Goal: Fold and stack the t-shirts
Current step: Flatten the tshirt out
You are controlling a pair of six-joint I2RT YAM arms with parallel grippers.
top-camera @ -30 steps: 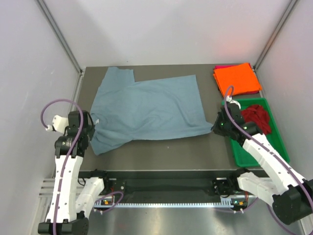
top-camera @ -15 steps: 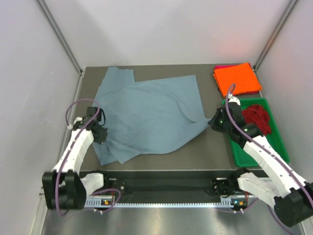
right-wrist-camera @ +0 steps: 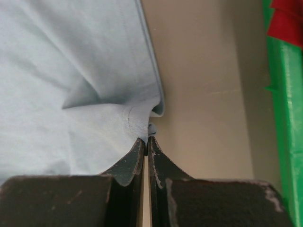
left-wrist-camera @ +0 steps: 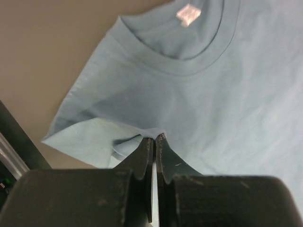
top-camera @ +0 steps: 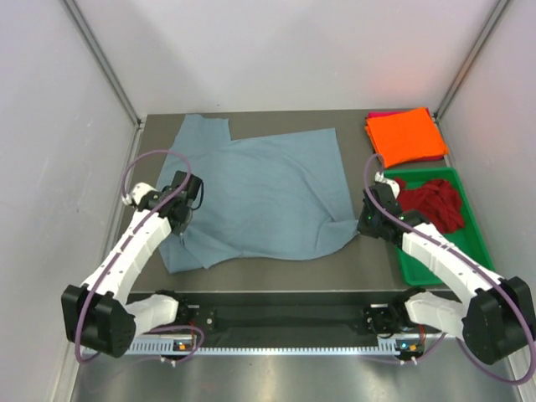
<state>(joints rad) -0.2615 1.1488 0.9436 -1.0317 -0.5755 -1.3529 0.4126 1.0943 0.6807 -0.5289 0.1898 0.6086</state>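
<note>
The blue-grey t-shirt [top-camera: 268, 188] lies lengthwise left to right, collar [left-wrist-camera: 189, 66] at left

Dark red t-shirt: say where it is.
Top view, right side: the dark red t-shirt lies crumpled in the green tray, nearer the arms than the folded orange t-shirt.

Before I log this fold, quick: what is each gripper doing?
Left gripper: shut on the blue shirt, near its collar.
Right gripper: shut on the same blue shirt.
</note>
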